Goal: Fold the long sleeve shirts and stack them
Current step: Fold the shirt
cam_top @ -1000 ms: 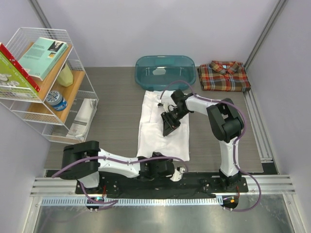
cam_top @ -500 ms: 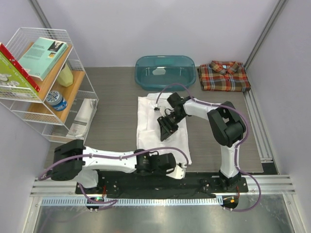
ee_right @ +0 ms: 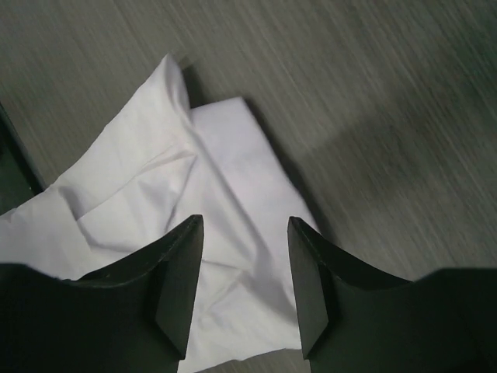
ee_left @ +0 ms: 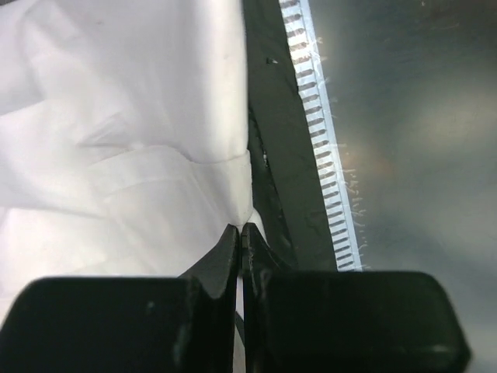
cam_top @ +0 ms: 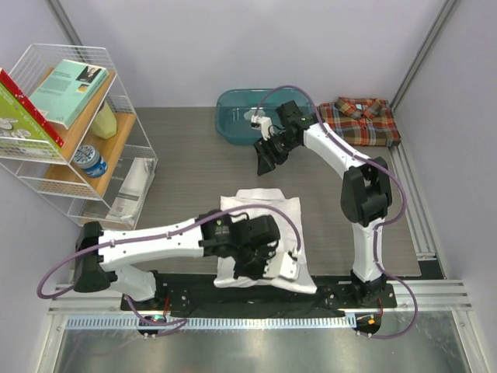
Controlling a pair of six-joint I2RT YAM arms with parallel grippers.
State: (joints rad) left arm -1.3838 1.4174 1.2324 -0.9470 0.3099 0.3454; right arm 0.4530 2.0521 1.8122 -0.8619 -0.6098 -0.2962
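At the near edge of the worktop the left pincer (ee_left: 241, 233) is pressed together on the near edge of the white shirt (cam_top: 260, 203). The shirt lies rumpled there, partly hidden under the arm. Farther back the right pincer (ee_right: 245, 225) hangs spread and empty before the teal tub (cam_top: 233, 109). The folded plaid shirt (cam_top: 359, 122) lies far right. The writing on the book (cam_top: 70, 89) is too small to read.

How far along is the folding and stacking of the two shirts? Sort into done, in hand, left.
Done: the plaid shirt lies folded at the far right. In hand: the left gripper is shut on the edge of the partly folded white shirt; the right gripper hangs open, empty. Left: finish folding it and stack the two.
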